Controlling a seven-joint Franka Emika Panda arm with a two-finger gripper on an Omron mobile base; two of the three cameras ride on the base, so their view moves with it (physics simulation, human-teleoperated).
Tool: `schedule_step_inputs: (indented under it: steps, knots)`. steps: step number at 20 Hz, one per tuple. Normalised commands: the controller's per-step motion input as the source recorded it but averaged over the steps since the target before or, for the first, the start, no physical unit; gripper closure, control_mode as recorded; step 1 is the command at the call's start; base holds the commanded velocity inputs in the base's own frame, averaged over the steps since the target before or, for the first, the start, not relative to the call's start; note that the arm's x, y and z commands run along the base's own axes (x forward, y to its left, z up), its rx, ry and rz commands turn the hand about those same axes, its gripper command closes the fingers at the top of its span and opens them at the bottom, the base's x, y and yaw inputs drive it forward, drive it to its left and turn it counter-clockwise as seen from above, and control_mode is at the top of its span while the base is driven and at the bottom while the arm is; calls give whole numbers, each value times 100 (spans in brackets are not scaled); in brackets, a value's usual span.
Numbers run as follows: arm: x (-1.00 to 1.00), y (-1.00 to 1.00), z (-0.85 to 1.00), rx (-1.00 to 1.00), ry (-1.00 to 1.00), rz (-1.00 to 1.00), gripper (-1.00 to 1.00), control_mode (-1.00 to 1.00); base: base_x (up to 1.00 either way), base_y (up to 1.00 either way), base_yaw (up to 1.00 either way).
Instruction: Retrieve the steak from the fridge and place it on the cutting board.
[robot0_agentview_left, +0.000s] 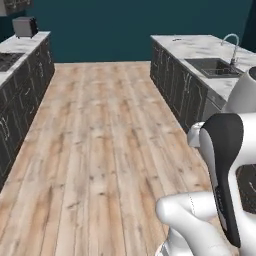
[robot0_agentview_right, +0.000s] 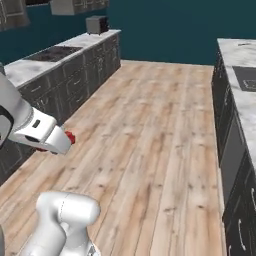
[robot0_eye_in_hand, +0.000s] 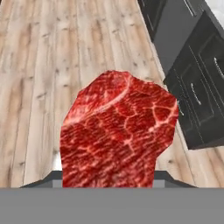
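Observation:
The steak (robot0_eye_in_hand: 118, 135), a marbled bright-red lump, looms close in the hand view and covers the fingertips, with wooden floor behind it. From the right base camera, a small red edge of the steak (robot0_agentview_right: 71, 137) pokes out past the white hand at the left. My gripper (robot0_agentview_right: 64, 142) is shut on it, held above the floor beside the right-hand cabinets. The fridge and the cutting board are out of view.
A wooden floor (robot0_agentview_left: 100, 150) runs down the aisle between two marble counters on dark cabinets. The left counter (robot0_agentview_left: 22, 47) carries a cooktop and a small grey box (robot0_agentview_left: 25, 26). The right counter holds a sink (robot0_agentview_left: 212, 66) with a faucet (robot0_agentview_left: 231, 45). Dark cabinet fronts (robot0_eye_in_hand: 192, 65) stand close to the hand.

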Motion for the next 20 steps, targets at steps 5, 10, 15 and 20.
schedule_step_inputs:
  steps: [5,10,15,20]
  knots:
    - [0,0,0,0,0,0,100,100,63,39,-79]
    - [0,0,0,0,0,0,100,100,64,46,-77]
    - [0,0,0,0,0,0,100,100,57,58,-71]
    - [0,0,0,0,0,0,100,100,19,59,-61]
